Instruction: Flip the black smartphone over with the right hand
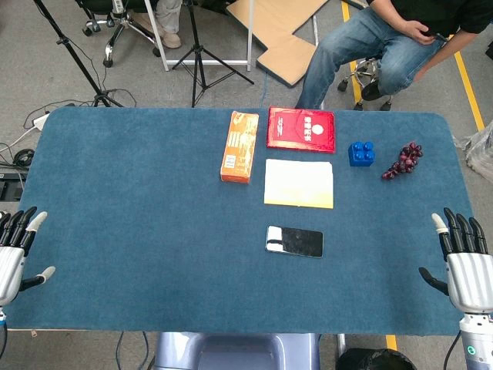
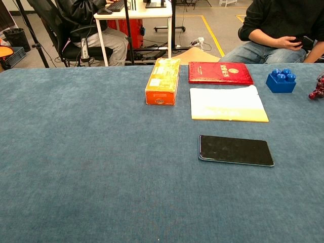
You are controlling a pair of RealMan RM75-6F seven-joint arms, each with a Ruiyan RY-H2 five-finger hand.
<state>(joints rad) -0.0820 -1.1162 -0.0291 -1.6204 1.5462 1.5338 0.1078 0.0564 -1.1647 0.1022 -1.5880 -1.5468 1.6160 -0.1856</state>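
Observation:
The black smartphone [image 1: 294, 241] lies flat on the blue table cloth [image 1: 139, 200], screen side up, just in front of a pale yellow envelope. In the chest view the smartphone [image 2: 235, 150] sits right of centre. My right hand [image 1: 464, 262] hovers at the table's front right corner, fingers spread and holding nothing, well to the right of the phone. At the front left edge my left hand [image 1: 15, 250] is likewise spread and empty. Neither hand shows in the chest view.
Behind the phone lie a pale yellow envelope [image 1: 299, 183], a red booklet [image 1: 301, 129] and an orange box [image 1: 239, 146]. A blue toy block [image 1: 361, 153] and a bunch of dark grapes [image 1: 403, 161] sit at the back right. A seated person [image 1: 393, 46] is beyond the table.

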